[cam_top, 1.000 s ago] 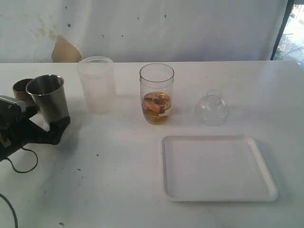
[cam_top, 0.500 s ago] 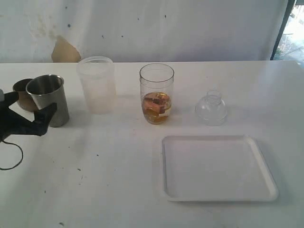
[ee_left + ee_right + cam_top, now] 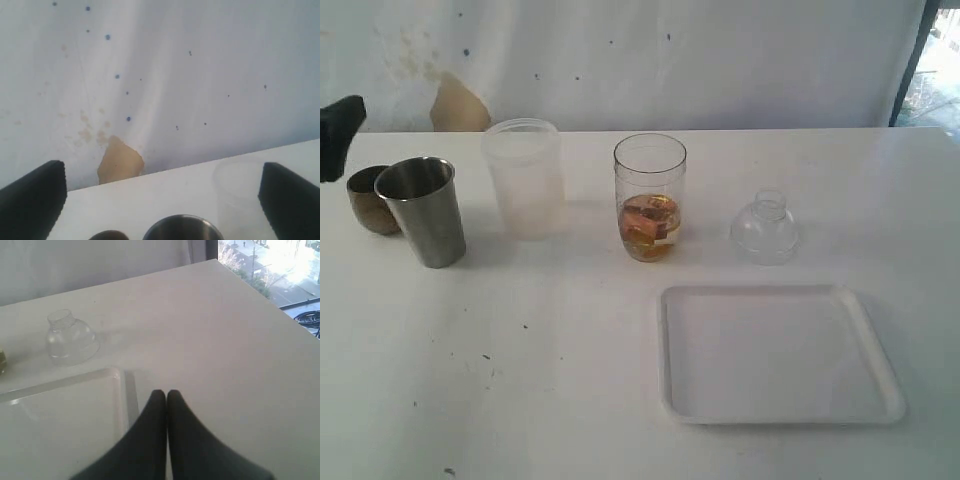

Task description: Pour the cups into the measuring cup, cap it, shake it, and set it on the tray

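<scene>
1. Writing: brown and amber pieces [image 3: 648,228] inside the measuring cup [image 3: 650,168], too small to tell whether lettered.
2. Look of the measuring cup: tall, straight-sided, clear plastic with a thin rim. Upright and uncapped, with the pieces piled in its lower part and the upper part see-through.
3. Place of the measuring cup: near the middle of the desk [image 3: 570,350], between the frosted cup [image 3: 525,178] to the left and the dome lid [image 3: 764,229] to the right. Apart from both, and beyond the far left corner of the tray [image 3: 775,355], not on it.
4. Cups, counted: three, all upright toward the left.
   - One frosted cup, wide and cloudy.
   - One steel tumbler [image 3: 423,212], tapered and shiny.
   - One wooden cup [image 3: 368,199], small, round and brown, just beside the tumbler on its far left side.
5. Also counted: one measuring cup; one clear dome lid with a narrow neck on top; one flat white tray with rounded corners and a low rim.
6. Left gripper [image 3: 161,172]: raised at the left edge of the exterior view, above the wooden cup. Fingers [image 3: 35,200] spread wide apart, touching nothing.
7. Right gripper [image 3: 166,395]: seen in its wrist view only, by the tray's rim. Fingers [image 3: 150,440] pressed together, nothing between them.
</scene>
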Motion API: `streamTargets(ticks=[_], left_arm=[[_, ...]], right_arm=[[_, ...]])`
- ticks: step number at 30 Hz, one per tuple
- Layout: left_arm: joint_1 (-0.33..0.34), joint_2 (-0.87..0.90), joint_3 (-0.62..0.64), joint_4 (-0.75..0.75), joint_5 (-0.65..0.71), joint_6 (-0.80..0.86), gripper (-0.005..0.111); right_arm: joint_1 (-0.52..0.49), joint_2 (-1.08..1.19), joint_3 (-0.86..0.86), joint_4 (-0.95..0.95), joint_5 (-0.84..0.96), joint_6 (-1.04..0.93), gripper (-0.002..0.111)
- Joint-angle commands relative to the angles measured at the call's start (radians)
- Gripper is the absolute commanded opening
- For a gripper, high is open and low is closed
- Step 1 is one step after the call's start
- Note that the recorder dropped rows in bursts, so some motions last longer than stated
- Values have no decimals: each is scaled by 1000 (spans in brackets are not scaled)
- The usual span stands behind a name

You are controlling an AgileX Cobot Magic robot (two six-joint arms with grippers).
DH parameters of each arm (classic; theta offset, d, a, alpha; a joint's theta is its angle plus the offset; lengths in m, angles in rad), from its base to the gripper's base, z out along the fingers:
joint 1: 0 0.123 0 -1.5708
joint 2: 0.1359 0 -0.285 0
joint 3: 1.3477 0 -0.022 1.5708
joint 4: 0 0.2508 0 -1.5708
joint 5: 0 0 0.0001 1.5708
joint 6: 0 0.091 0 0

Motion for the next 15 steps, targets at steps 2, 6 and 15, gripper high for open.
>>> streamTargets(ticks=[2, 6, 15], left_arm=[[0, -155, -131, 170, 433, -235, 105], [0, -237, -193, 182, 751, -335, 105], [0, -390, -193, -33, 993, -45, 105]], right_arm=[[3, -5, 5, -3, -8, 1, 0], [3, -5, 5, -3, -8, 1, 0], [3, -5, 5, -3, -8, 1, 0]])
